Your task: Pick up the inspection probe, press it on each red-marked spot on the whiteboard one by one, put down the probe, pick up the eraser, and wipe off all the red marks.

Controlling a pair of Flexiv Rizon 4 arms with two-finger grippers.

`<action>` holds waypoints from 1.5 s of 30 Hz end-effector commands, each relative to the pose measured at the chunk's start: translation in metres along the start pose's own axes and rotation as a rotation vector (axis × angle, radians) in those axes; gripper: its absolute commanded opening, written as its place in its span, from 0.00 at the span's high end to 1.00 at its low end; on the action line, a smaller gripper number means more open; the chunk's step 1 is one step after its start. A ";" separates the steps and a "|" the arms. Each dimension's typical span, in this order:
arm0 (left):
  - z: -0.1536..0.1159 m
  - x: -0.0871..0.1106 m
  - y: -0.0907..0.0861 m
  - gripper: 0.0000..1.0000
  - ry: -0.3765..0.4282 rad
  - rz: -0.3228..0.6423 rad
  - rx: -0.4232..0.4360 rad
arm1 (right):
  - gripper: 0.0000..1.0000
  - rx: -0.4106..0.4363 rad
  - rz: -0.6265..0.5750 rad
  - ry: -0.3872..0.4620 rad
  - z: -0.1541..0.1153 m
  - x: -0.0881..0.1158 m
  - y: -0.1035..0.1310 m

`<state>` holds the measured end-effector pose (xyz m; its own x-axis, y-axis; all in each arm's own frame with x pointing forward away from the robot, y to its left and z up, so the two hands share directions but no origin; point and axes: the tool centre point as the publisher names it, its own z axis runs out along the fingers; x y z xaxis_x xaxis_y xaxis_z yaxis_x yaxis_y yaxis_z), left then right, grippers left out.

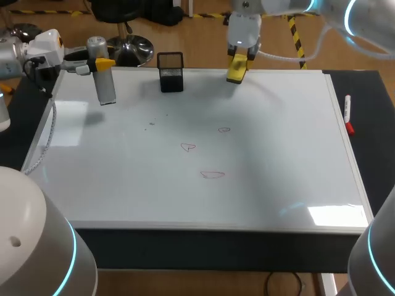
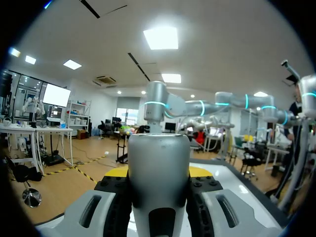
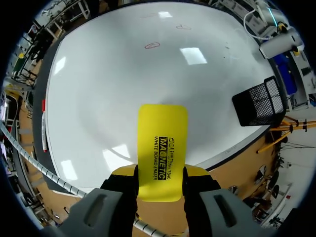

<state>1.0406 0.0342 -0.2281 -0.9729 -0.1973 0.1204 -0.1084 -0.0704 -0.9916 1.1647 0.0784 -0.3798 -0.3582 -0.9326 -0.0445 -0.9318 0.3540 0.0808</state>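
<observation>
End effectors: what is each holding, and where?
Left end effector grips the probe on its upper half; right end effector grips the eraser by one end.

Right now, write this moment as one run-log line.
left gripper: shut on probe | right gripper: shut on eraser, at whiteboard far edge | red marks: three, unwiped

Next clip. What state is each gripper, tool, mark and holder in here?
left gripper: shut on the probe.
probe: upright, held above the whiteboard.
right gripper: shut on the eraser.
eraser: held, off the board.
red marks: three, unwiped.
mesh holder: upright.
marker: lying beside the board's right edge.
</observation>
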 end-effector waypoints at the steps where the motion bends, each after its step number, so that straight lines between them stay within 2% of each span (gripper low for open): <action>1: 0.000 0.002 -0.001 1.00 -0.006 0.002 0.000 | 1.00 0.065 0.020 -0.024 -0.037 0.032 0.018; 16: 0.000 0.002 -0.001 1.00 -0.006 0.002 0.000 | 1.00 0.118 0.169 -0.033 -0.061 0.105 0.030; 28: 0.000 0.002 -0.001 1.00 -0.006 0.002 0.000 | 1.00 0.151 0.300 -0.027 -0.063 0.159 0.028; 36: 0.000 0.002 -0.001 1.00 -0.006 0.002 0.000 | 1.00 0.141 0.345 -0.010 -0.062 0.183 0.021; 45: 0.000 0.002 -0.001 1.00 -0.006 0.002 0.000 | 1.00 0.111 0.350 -0.005 -0.067 0.189 0.023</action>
<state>1.0406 0.0342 -0.2281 -0.9729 -0.1974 0.1204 -0.1084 -0.0704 -0.9916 1.0782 -0.0921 -0.3241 -0.6586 -0.7513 -0.0434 -0.7512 0.6597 -0.0217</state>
